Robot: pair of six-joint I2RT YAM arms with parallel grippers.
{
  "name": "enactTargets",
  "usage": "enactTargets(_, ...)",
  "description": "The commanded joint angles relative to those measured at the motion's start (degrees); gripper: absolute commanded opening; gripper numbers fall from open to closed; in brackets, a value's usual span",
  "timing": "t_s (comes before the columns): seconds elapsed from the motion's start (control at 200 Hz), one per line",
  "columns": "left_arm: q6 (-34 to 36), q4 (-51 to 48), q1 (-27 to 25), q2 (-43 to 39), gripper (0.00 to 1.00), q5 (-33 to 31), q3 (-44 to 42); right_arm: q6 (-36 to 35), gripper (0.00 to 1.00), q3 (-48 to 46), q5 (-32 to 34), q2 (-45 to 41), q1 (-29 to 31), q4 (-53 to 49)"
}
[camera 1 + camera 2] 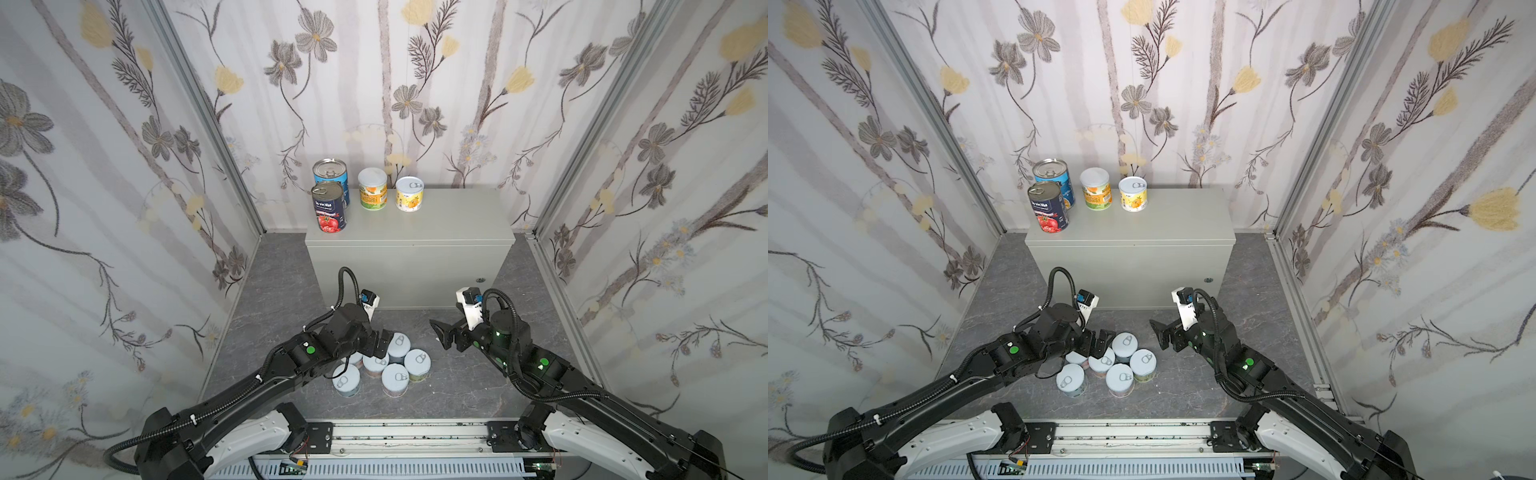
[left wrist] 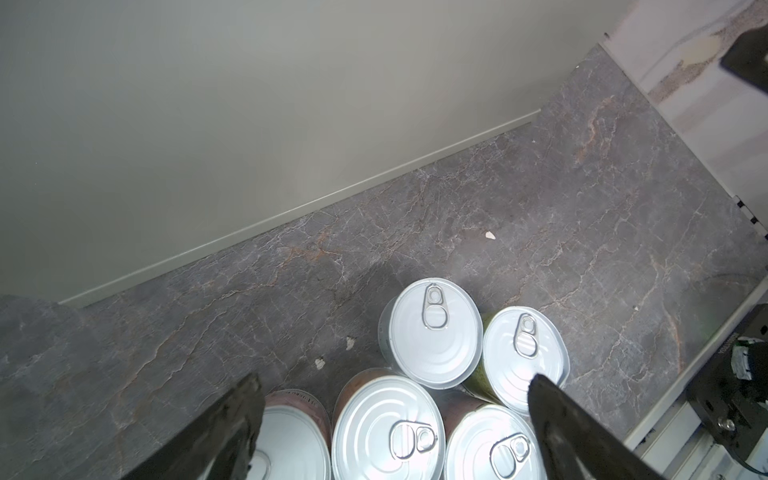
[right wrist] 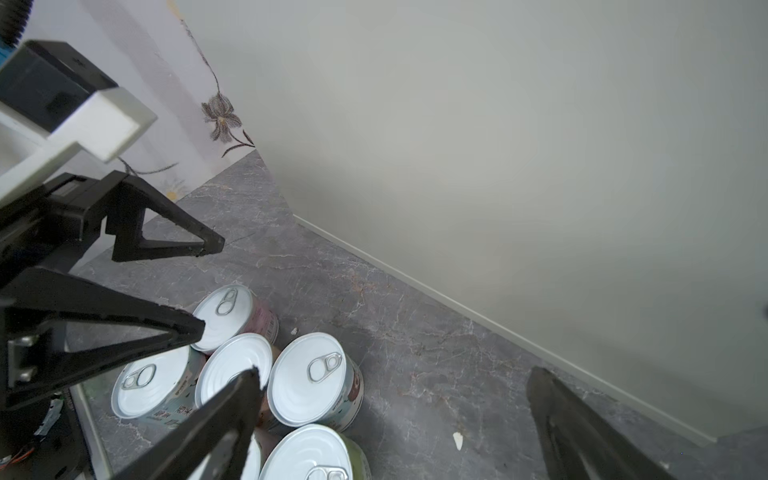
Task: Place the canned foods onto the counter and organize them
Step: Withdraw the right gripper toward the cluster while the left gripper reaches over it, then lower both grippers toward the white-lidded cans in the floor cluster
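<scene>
The counter (image 1: 449, 216) is a light-grey metal box against the back wall. On its left end stand a navy tomato can (image 1: 329, 206), a blue can (image 1: 331, 174), an orange-labelled can (image 1: 372, 189) and a yellow can (image 1: 409, 194). Several short pale-lidded cans (image 1: 395, 365) sit bunched upright on the floor in front of it. My left gripper (image 1: 380, 345) hangs open just above this bunch, with several lids (image 2: 386, 424) between its jaws in the left wrist view. To the right of the bunch my right gripper (image 1: 440, 334) is open and empty over bare floor (image 3: 436, 374).
Flowered walls (image 1: 124, 208) close in the left, back and right sides. The dark marbled floor (image 1: 478, 386) runs narrowly round the counter. A metal rail (image 1: 407, 436) carrying both arm bases lies along the front edge. Small white flecks (image 2: 490, 235) lie on the floor.
</scene>
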Motion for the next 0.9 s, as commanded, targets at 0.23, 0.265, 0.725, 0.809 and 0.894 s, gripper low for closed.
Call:
enactTargets(0.23, 3.5, 1.1, -1.5, 2.4, 1.00, 2.5, 1.7, 15.5, 1.00, -14.0, 0.5, -6.6, 5.2, 4.6)
enactTargets(0.265, 4.3, 0.3, -1.9, 3.1, 1.00, 3.1, 2.4, 16.1, 1.00, -15.2, 1.1, -6.9, 6.1, 4.9)
enactTargets(0.725, 3.4, 4.2, -3.4, 2.1, 1.00, -2.9, 2.9, 14.2, 1.00, -17.6, 2.5, 8.7, 16.5, 14.5)
enactTargets(0.809, 3.3, 5.2, -3.4, 1.3, 1.00, -3.7, 2.2, 13.5, 1.00, -16.5, 1.6, 12.8, 17.1, 16.0)
enactTargets(0.894, 2.9, 5.3, -3.4, 1.2, 1.00, -3.7, 2.5, 12.2, 1.00, -15.3, 2.0, 16.5, 17.9, 17.6)
